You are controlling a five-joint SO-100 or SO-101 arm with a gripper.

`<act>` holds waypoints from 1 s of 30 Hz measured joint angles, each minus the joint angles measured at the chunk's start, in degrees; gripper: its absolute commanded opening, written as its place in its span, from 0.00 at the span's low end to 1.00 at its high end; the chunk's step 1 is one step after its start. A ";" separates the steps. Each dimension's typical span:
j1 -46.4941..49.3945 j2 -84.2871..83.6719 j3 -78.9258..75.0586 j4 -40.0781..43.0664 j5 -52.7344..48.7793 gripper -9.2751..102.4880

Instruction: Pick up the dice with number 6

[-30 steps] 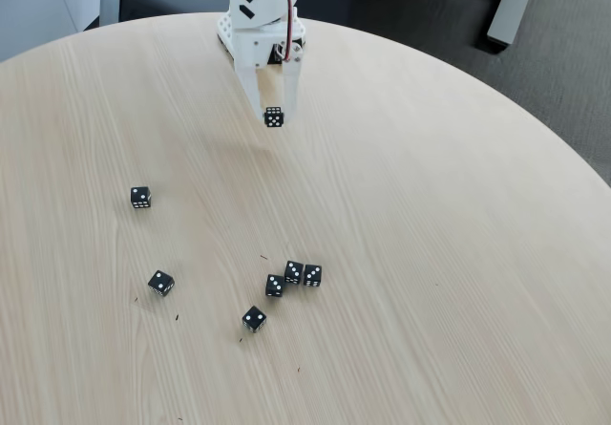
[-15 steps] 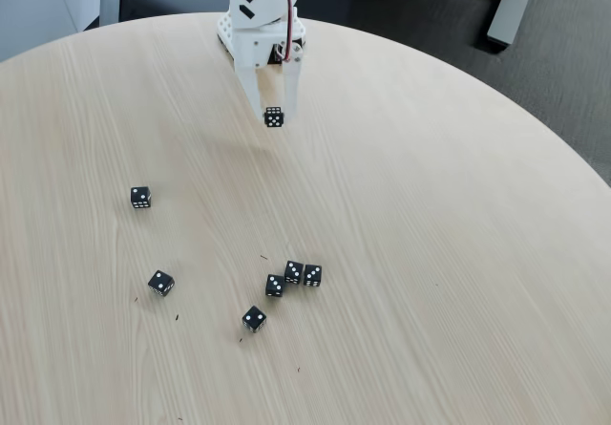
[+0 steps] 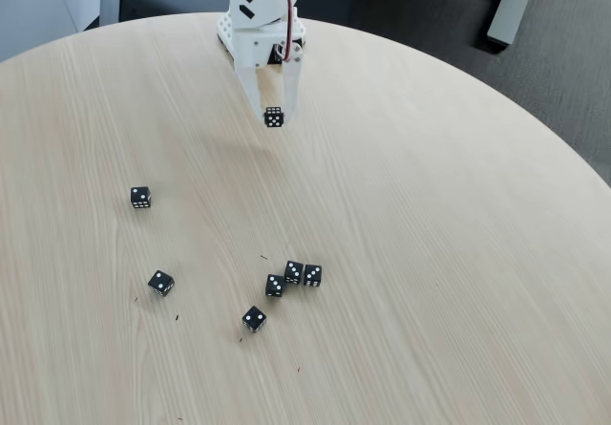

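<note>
The dice with number 6 (image 3: 274,116) is a tiny black cube with white pips, its top face showing six pips. It hangs above the round wooden table (image 3: 430,215), pinched between the two white fingers of my gripper (image 3: 273,117), which is shut on it. The white arm reaches down from the table's far edge at top centre of the fixed view.
Several other black dice lie on the table: one at the left (image 3: 140,197), one lower left (image 3: 160,283), a cluster of three near the middle (image 3: 293,277) and one just below it (image 3: 253,319). The table's curved edge runs along the upper right, with dark floor beyond.
</note>
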 measured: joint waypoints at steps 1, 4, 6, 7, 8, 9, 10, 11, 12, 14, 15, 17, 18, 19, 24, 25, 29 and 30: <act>0.00 0.00 0.00 0.00 0.00 0.09; 0.00 0.00 0.00 0.00 0.00 0.09; 0.00 0.00 0.00 0.00 0.00 0.09; 0.00 0.00 0.00 0.00 0.00 0.09; 0.00 0.00 0.00 0.00 0.00 0.09; 0.00 0.00 0.00 0.00 0.00 0.09; 0.00 0.00 0.00 0.00 0.00 0.09; 0.00 0.00 0.00 0.00 0.00 0.09; 0.00 0.00 0.00 0.00 0.00 0.09; 0.00 0.00 0.00 0.00 0.00 0.09; 0.00 0.00 0.00 0.00 0.00 0.09; 0.00 0.00 0.00 0.00 0.26 0.09; 0.00 0.00 0.00 0.00 0.35 0.09; 0.00 0.00 0.00 0.00 0.44 0.09; -0.18 0.00 0.00 0.00 0.53 0.09; -0.35 0.00 0.00 0.00 0.53 0.09; -0.79 0.00 0.00 0.00 0.53 0.09; -0.79 0.00 0.00 0.00 0.53 0.09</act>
